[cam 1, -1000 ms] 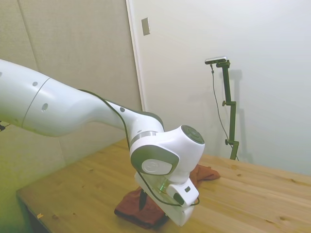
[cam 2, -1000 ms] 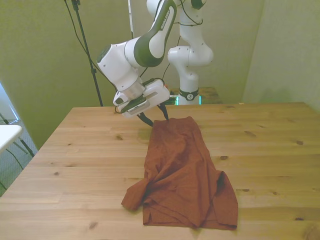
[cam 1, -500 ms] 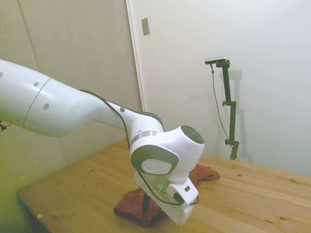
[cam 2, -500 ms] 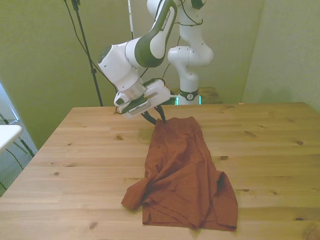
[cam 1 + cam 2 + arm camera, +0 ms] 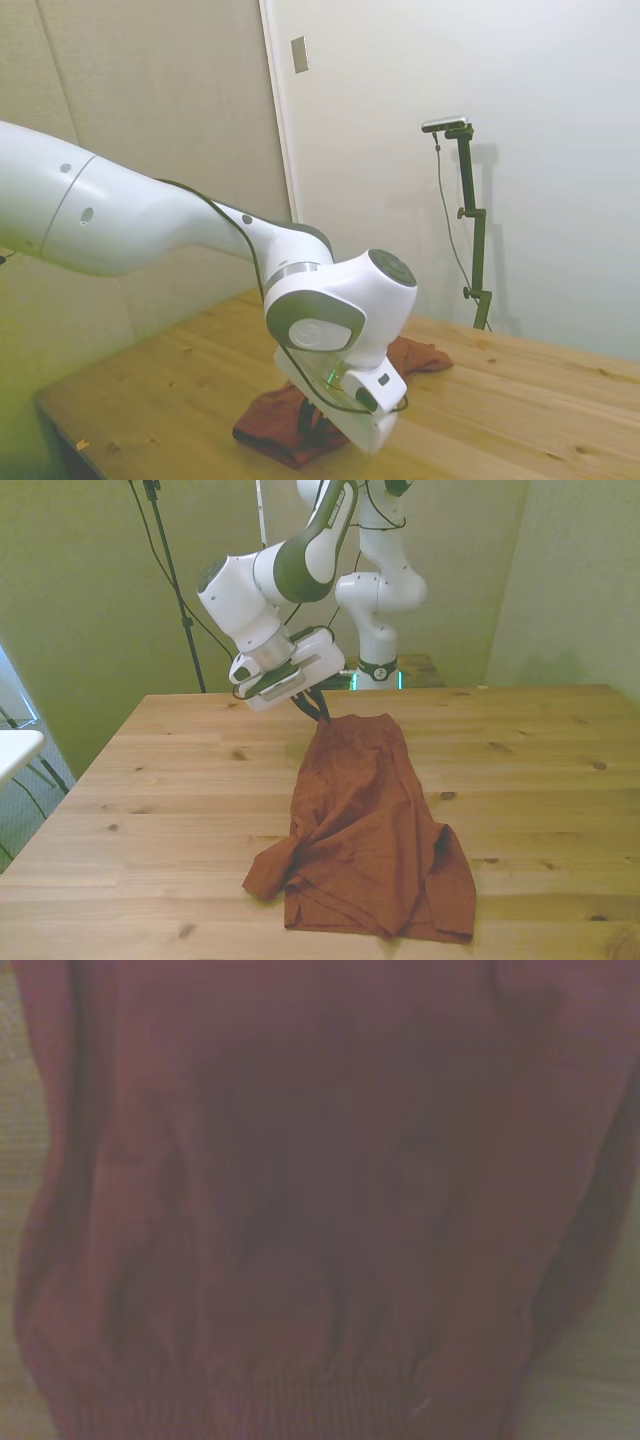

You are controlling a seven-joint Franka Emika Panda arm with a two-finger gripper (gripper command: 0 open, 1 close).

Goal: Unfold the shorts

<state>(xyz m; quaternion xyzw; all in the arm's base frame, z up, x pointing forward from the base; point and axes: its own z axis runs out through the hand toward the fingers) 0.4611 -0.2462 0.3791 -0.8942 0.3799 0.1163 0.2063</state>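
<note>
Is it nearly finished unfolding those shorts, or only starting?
Only starting, I'd say. The tool is shut on the far edge of the shorts, so the grab looks done. The cloth is bunched and folded over on the table; spreading it flat is all left.

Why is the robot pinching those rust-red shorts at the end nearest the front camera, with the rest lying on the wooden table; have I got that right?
Not quite. The front view shows the gripper pinching the shorts at the end farthest from the camera, toward the robot's base. The rest lies on the wooden table, as you said.
</note>
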